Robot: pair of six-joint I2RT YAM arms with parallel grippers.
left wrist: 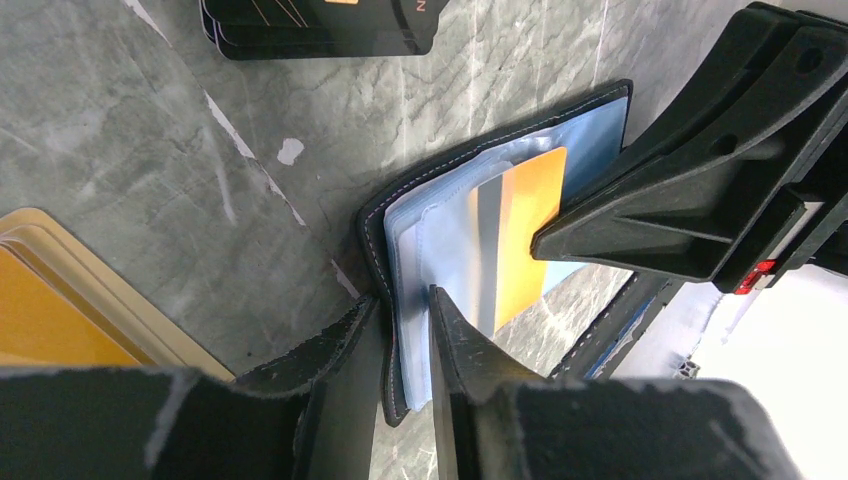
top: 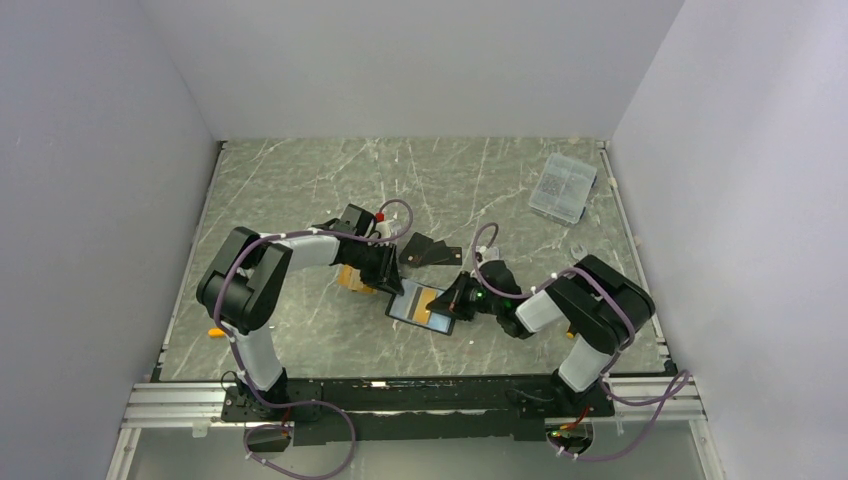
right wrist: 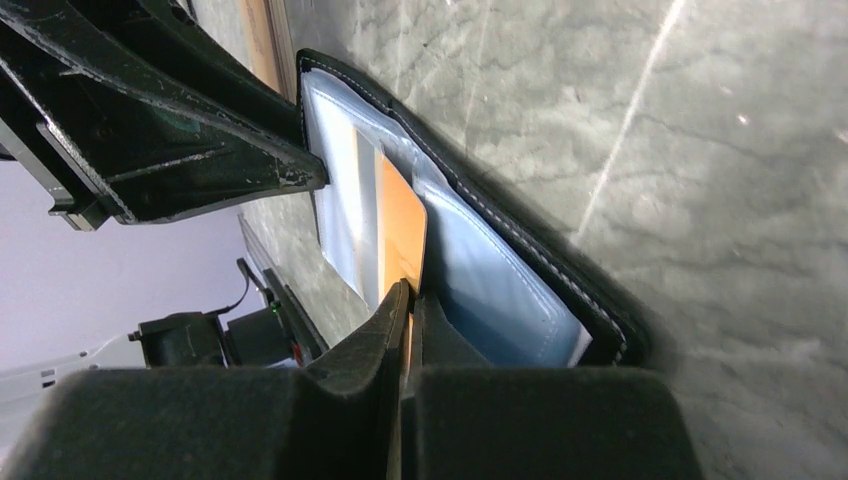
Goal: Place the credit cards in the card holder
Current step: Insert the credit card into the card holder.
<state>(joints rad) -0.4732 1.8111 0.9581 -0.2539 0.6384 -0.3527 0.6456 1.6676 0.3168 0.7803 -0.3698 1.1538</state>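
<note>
The holder (left wrist: 430, 230) lies open on the worktop (left wrist: 150, 150) between the two arms, blue lining up. The left claw (left wrist: 403, 300) straddles its near edge, one finger on the leather outside, the other on the clear sleeves inside. The right claw (right wrist: 410, 292) is closed tight on the orange card (left wrist: 520, 220), whose far end sits in a sleeve, the rest sticking out. The black cards (left wrist: 320, 25) lie stacked on the worktop just beyond the holder. A clear box (top: 562, 187) sits well apart, far right.
</note>
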